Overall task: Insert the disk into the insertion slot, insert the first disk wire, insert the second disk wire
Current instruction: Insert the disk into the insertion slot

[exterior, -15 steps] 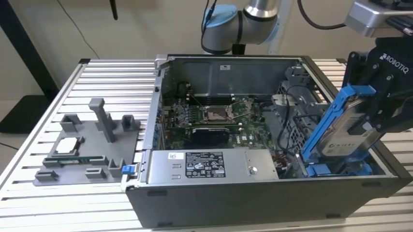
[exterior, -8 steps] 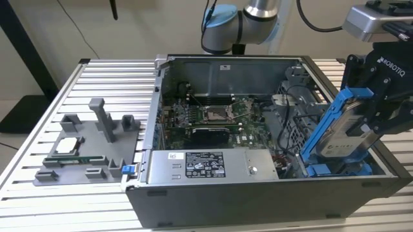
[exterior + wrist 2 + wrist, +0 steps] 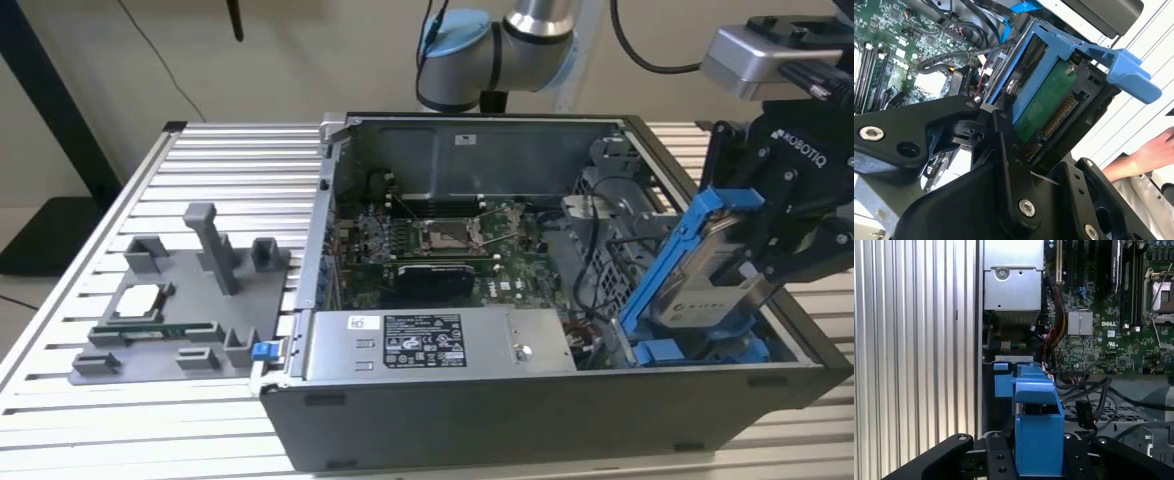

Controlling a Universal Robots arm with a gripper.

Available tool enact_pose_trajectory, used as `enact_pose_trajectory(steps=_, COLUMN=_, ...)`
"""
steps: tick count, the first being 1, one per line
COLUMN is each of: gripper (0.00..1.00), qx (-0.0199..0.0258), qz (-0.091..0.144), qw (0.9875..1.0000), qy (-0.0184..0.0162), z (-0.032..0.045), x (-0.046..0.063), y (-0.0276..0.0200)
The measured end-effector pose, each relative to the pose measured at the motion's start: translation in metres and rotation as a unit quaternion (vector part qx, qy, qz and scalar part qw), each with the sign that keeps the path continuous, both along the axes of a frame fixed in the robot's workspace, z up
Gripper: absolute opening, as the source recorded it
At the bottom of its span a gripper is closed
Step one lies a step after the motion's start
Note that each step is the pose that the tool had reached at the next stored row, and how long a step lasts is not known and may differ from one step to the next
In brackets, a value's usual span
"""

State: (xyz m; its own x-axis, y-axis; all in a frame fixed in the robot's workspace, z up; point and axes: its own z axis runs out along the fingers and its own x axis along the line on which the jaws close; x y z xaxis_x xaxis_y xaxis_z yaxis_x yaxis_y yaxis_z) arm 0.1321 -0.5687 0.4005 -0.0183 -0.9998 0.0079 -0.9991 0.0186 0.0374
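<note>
Well, the slatted metal tabletop [image 3: 80,420] carries an open computer case [image 3: 534,430] lying on its side, with a grey holder plate [image 3: 187,300] beside it toward the exterior view's left. The robot arm [image 3: 514,40] reaches over from behind the case. Inside, the green circuit board [image 3: 441,245] lies flat, and a grey labelled power box [image 3: 427,345] sits along the near wall. At the end of the case toward the exterior view's right, the black claw [image 3: 754,250] is clamped on the disk [image 3: 697,295], gripping its blue frame [image 3: 1039,430] from both sides. The disk stands steeply tilted, its top end leaning toward the exterior view's right. Its lower end is down at the insertion slot [image 3: 667,352]; I cannot tell whether they touch. The disk is not seated yet. In the second wrist view a person's hand [image 3: 1149,150] shows beyond the disk, apart from the claw.
</note>
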Motion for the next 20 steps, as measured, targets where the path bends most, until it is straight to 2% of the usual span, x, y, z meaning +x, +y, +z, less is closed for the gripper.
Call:
enact_pose_trajectory(steps=9, gripper=0.00, qx=0.0001, qz=0.000, qw=1.0000, qy=0.0000, z=-0.0108, x=0.000, y=0.0021)
enact_pose_trajectory(steps=20, gripper=0.00, qx=0.0001, qz=0.000, qw=1.0000, qy=0.0000, z=-0.0111, x=0.000, y=0.0020)
